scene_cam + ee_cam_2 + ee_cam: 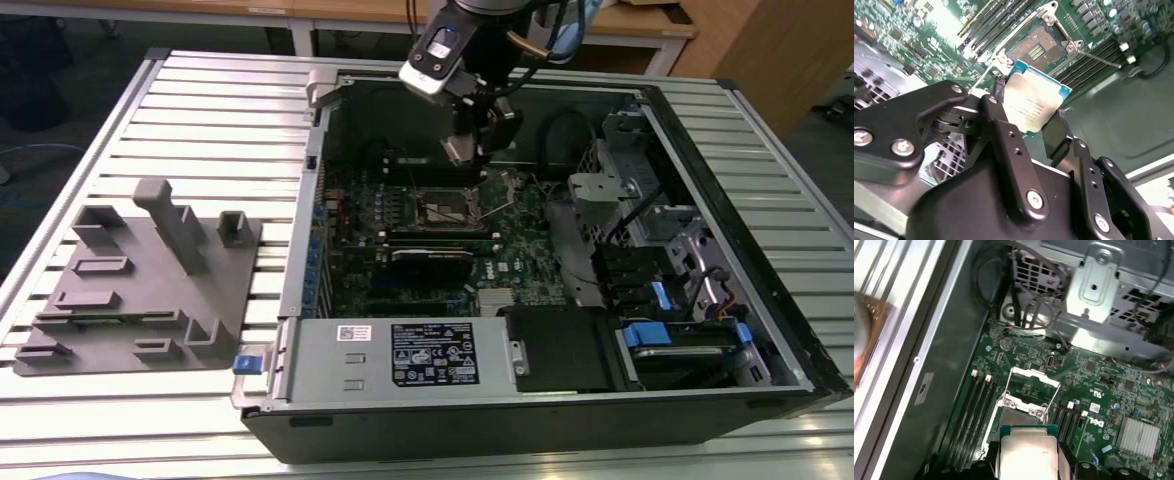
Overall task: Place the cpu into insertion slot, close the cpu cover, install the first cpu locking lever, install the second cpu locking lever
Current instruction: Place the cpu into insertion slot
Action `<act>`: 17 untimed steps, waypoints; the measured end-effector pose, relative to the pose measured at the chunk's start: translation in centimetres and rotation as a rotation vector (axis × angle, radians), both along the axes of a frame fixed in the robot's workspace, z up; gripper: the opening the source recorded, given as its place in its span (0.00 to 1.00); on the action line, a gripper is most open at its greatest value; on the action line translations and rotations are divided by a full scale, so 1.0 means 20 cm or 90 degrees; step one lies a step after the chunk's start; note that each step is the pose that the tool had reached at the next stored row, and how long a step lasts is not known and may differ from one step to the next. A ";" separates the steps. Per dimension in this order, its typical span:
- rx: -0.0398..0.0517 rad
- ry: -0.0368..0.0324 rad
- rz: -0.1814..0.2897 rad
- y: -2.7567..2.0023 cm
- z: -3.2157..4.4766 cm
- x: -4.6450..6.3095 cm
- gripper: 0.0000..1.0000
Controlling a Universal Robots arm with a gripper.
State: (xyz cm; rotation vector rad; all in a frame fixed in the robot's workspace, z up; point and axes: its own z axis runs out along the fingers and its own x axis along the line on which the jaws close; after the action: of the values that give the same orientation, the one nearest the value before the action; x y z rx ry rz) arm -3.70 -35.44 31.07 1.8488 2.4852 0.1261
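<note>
Second wrist view: end effector [1028, 114] clamps cpu [1038, 96]; insertion slot [1036, 47] uncovered.

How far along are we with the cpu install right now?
None of the steps is finished yet. In hand: the tool grips the cpu, held clear of the insertion slot, not seated. Left: the cpu cover stands open at the empty slot, and both locking levers are unlatched.

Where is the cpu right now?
In the second wrist view, the cpu is clamped in the gripper, held above the motherboard close to the open insertion slot.
</note>
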 end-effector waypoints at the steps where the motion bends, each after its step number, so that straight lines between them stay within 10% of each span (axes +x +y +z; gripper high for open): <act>1: 0.0001 0.0000 -0.011 0.000 -0.001 0.00 0.54; 7: -0.0001 0.0000 -0.080 0.000 -0.003 0.00 0.54; 17: 0.0001 -0.0001 -0.093 0.000 -0.004 0.00 0.54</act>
State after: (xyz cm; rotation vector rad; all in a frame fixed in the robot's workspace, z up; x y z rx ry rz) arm -3.70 -35.44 30.98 2.0213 2.3397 0.1212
